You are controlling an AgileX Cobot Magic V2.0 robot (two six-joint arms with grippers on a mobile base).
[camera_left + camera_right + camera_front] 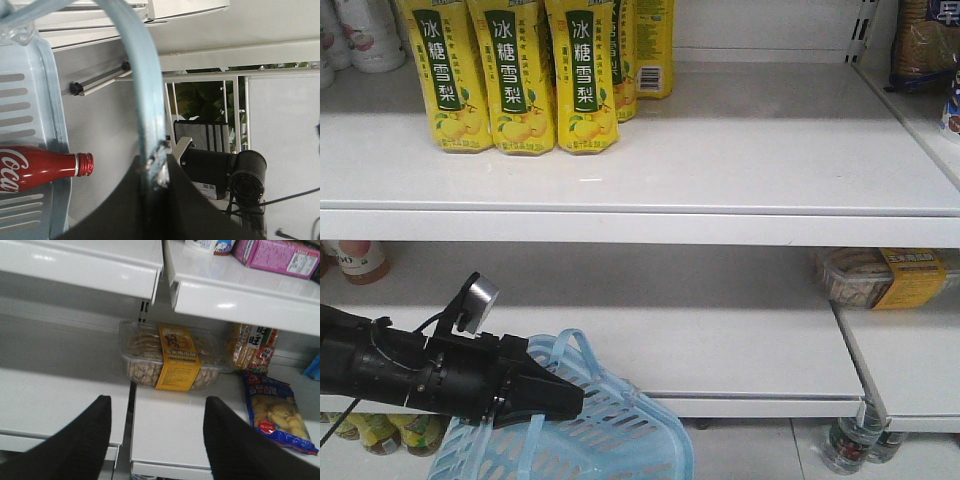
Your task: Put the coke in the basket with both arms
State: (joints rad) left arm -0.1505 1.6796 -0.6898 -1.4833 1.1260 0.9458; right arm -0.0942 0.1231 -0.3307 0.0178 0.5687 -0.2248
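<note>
The light blue basket (620, 435) hangs at the lower left of the front view, held by its loop handle (145, 90). My left gripper (570, 400) is shut on that handle; the wrist view shows the jaws pinching it (159, 167). The coke (35, 167), red with white script and a red cap, lies inside the basket against its slotted wall (25, 105). My right gripper (156, 407) is open and empty, in front of a shelf; it is out of the front view.
Yellow pear-drink bottles (525, 75) stand on the upper shelf (720, 150). A clear biscuit tray with a yellow band (172, 357) and snack packs (272, 412) lie on the lower right shelf. Bottles (850, 445) stand on the floor level.
</note>
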